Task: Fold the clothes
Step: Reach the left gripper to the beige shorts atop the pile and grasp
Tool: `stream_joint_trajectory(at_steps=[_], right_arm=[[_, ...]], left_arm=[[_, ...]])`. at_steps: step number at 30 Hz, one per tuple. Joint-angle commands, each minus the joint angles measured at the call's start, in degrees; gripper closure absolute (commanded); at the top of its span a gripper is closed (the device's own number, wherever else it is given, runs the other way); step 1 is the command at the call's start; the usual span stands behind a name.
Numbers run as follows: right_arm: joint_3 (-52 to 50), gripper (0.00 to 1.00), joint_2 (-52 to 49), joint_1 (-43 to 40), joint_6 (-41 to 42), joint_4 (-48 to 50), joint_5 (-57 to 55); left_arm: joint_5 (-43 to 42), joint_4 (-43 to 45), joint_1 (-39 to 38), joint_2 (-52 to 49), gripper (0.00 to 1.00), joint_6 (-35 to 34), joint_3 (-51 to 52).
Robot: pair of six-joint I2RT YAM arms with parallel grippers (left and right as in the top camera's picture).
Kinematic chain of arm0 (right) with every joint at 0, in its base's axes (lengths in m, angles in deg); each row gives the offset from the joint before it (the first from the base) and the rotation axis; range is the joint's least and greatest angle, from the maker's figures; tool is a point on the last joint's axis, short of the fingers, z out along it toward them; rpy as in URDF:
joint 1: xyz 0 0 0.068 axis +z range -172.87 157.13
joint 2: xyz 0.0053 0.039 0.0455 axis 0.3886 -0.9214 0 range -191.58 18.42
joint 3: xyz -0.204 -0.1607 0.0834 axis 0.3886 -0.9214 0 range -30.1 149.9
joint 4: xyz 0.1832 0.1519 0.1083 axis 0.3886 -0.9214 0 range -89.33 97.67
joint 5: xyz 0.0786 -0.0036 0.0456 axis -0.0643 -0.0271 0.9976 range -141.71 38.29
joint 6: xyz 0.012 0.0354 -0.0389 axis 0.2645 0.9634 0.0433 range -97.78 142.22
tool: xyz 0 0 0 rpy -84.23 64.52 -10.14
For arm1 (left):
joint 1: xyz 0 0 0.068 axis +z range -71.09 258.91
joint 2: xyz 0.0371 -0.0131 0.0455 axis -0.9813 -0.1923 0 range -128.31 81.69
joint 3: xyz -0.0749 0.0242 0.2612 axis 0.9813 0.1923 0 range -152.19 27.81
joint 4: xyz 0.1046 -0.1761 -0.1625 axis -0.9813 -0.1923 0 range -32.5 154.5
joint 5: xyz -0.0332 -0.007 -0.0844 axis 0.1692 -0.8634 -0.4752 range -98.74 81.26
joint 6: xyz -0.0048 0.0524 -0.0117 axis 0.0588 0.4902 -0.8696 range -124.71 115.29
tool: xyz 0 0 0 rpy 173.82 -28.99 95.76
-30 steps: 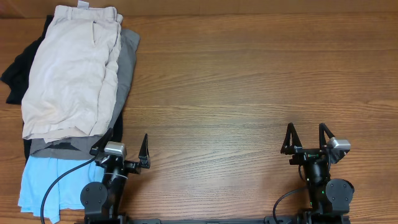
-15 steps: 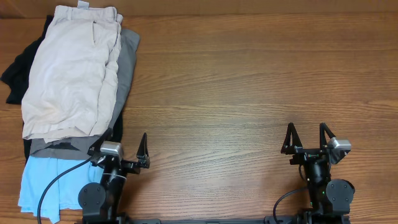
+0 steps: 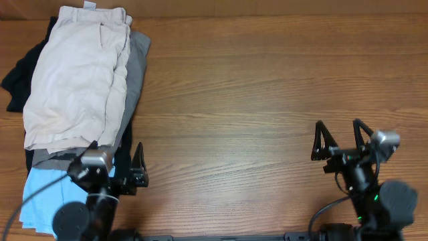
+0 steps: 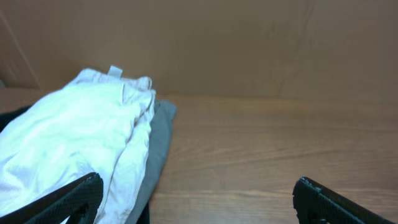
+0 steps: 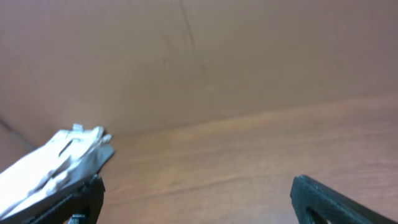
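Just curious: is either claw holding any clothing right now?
No; the left gripper and right gripper both stand open and empty.

Pile of clothes [image 3: 73, 100] is stacked at the left side of the desk [image 3: 254, 87], reaching to the far edge. Tagged shorts [image 3: 77, 73] are laid on top, waistband farthest. Second pair of shorts [image 3: 137, 63] is set under them, sticking out rightward. Third garment [image 3: 17, 80] sticks out leftward, fourth garment [image 3: 40, 194] at the near end. Left hand [image 3: 115, 148] is placed at the pile's near right corner; right hand [image 3: 338, 126] well apart, over bare desk, near right.
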Motion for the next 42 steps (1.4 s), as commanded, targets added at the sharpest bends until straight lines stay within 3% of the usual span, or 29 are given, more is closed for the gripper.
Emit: stream_joint_trajectory(at_steps=[1,7,10,18,26,28,33,42], right_arm=[[12.0,0.00,-9.4,0.0,-0.3,-5.4,5.2],[36.6,0.00,-29.5,0.0,-6.6,-29.3,8.9],[43.3,0.00,-36.4,0.0,-6.7,-34.1,9.4],[44.0,0.00,-43.3,0.0,-6.0,-34.5,13.0],[44.0,0.00,-47.5,0.0,-6.1,-36.1,13.0],[44.0,0.06,-48.6,0.0,-6.1,-36.3,13.0],[44.0,0.10,-50.8,0.0,-6.1,-37.0,13.0],[44.0,0.14,-51.9,0.0,-6.1,-36.9,12.9]], left_arm=[[0.3,-7.3,-0.4,-10.4,0.00,0.6,-13.4],[-1.0,-33.7,-0.4,-35.6,0.00,7.5,-41.9],[-1.0,-38.5,-0.4,-44.7,0.00,7.6,-48.1],[0.0,-31.9,-0.3,-63.3,0.00,10.2,-47.9],[16.0,-19.9,1.2,-76.1,0.00,4.5,-47.9],[19.5,-19.5,2.5,-79.2,0.00,3.1,-47.9],[24.1,-19.8,5.6,-84.0,0.07,2.8,-47.9],[24.3,-18.7,6.3,-86.5,0.16,2.9,-47.8]])
